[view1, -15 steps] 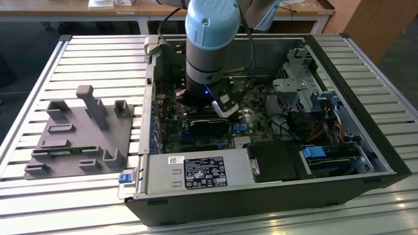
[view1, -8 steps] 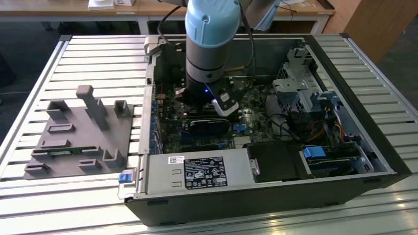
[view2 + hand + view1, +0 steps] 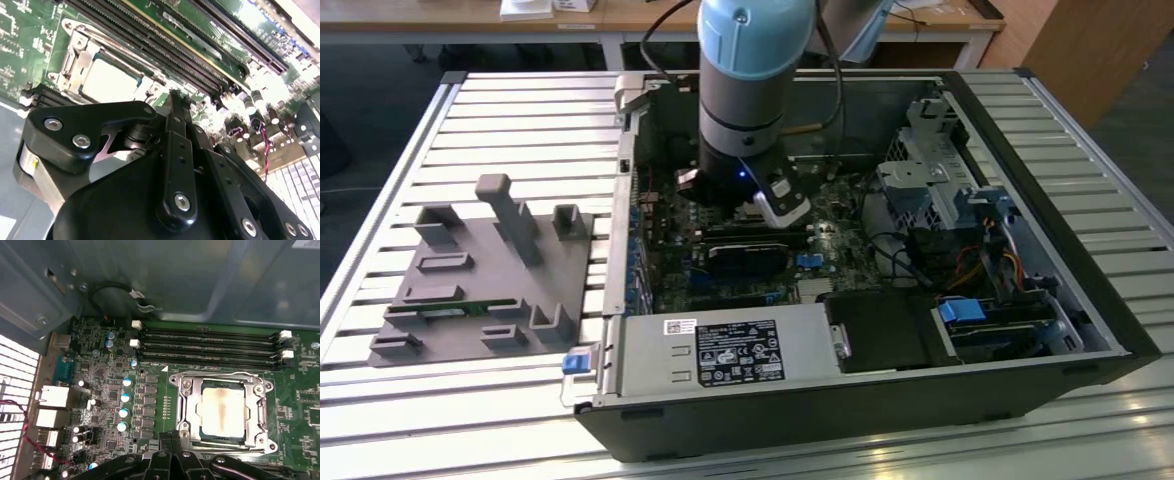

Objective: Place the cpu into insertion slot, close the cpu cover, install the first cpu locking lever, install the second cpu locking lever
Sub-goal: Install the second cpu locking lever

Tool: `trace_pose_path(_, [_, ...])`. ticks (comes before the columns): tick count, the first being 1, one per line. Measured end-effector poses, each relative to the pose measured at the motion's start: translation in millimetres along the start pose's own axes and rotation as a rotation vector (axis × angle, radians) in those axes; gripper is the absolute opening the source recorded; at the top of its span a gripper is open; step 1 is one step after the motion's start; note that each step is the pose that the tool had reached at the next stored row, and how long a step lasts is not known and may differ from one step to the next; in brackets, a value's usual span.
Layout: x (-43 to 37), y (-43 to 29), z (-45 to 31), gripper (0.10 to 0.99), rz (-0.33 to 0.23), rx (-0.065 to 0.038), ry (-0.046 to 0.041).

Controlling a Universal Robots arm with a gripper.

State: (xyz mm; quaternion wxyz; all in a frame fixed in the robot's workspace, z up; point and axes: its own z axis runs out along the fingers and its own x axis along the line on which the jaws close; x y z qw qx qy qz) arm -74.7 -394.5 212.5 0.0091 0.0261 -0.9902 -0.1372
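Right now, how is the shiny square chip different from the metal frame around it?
The cpu is a solid, pale silver-grey square with a brownish smear; the cpu cover is a thin silver frame with a cut-out middle. The cpu is smaller and sits inside the cover's opening. Both are metal, squarish and lie flat on the green board.

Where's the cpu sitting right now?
In both wrist views the cpu lies in the insertion slot, framed by the cpu cover, beside the long memory slots and just ahead of the pincer.
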Motion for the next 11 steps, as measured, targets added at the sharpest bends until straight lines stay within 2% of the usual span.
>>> trace_pose_path(6, [0.1,3.4,-11.9,0.106,0.000,0.000,0.0000])
trace_pose_path(11, [0.1,3.7,-12.8,0.106,0.000,-0.001,-0.0001])
